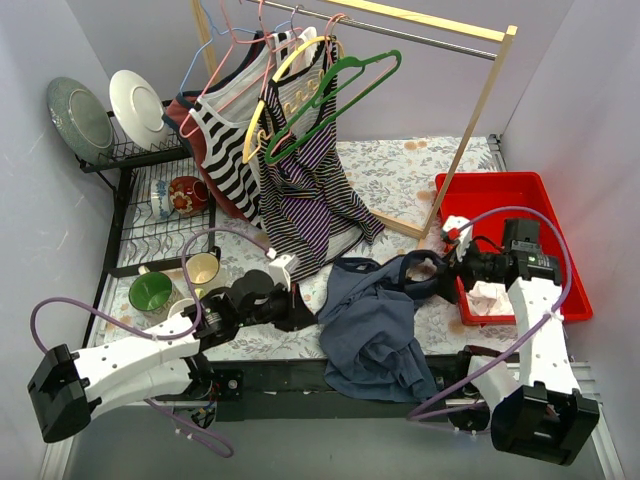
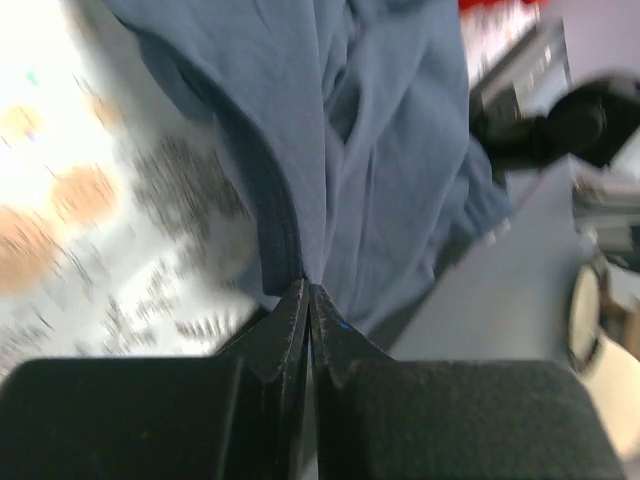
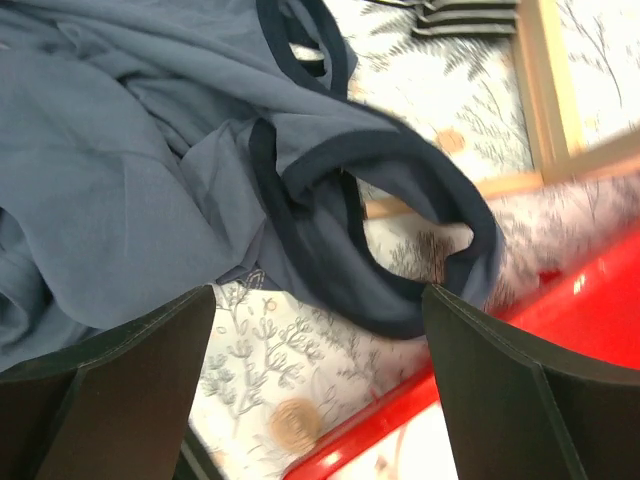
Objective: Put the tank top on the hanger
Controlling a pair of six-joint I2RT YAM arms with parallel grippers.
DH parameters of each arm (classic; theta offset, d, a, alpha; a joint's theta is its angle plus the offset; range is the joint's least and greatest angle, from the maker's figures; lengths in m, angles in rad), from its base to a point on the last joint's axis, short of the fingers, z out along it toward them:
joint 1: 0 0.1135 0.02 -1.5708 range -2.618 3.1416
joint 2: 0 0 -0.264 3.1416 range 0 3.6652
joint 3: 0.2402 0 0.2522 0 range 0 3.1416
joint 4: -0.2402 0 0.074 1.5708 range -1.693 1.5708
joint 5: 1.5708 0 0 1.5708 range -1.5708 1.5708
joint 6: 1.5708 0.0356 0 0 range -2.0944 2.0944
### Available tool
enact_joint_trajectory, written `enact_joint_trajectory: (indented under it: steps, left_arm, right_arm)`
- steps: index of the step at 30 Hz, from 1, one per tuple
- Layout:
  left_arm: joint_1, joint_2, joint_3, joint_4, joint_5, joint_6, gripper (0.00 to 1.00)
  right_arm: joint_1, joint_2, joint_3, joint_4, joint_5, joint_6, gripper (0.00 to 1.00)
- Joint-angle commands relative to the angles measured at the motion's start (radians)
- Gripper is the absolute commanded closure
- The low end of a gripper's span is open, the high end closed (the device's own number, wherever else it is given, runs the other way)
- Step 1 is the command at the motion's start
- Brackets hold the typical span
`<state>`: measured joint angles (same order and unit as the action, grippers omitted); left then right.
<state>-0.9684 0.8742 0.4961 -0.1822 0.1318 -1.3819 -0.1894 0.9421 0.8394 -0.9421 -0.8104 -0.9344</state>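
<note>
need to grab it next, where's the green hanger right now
Top view, back centre: the green hanger tilts across the purple-and-black striped top below the rack rail, right beside the yellow hanger.

My left arm: stretched low, left gripper point(image 2: 308, 292) pinched tight on tank top point(image 2: 390, 150). My right gripper point(image 3: 318, 298): fingers spread wide.

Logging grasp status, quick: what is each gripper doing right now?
Left gripper: closed on an edge of the tank top.
Right gripper: open, holding nothing.
</note>
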Motion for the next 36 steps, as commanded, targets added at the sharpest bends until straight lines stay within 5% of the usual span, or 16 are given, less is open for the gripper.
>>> enact_joint_trajectory:
  steps: [1,9,13,19,25,28,32,36]
  left_arm:
    - [0.002,-0.076,-0.073,-0.014,0.259,-0.112,1.00]
    - [0.002,-0.198,-0.171,-0.060,0.397,-0.246,0.99]
    - [0.002,-0.184,-0.177,-0.091,0.355,-0.259,0.75]
    - [0.004,-0.213,0.000,-0.302,-0.022,-0.232,0.30]
    - [0.019,-0.172,0.045,-0.233,-0.224,-0.246,0.14]
    - [0.052,-0.042,0.044,-0.140,-0.222,-0.273,0.14]
    - [0.094,0.132,0.058,-0.063,-0.264,-0.335,0.17]
    - [0.112,0.256,0.070,0.022,-0.261,-0.367,0.19]
  right_arm:
    - [0.082,-0.035,-0.063,0.073,0.011,-0.202,0.08]
    - [0.289,0.015,-0.097,0.314,0.074,-0.169,0.08]
    - [0.419,0.098,-0.120,0.443,0.163,-0.141,0.09]
    - [0.473,0.220,-0.126,0.511,0.258,-0.216,0.14]
    - [0.492,0.303,-0.134,0.566,0.286,-0.216,0.24]
    - [0.514,0.330,-0.135,0.574,0.283,-0.196,0.37]
    - [0.525,0.330,-0.137,0.554,0.266,-0.195,0.72]
    - [0.525,0.284,-0.146,0.549,0.258,-0.176,0.95]
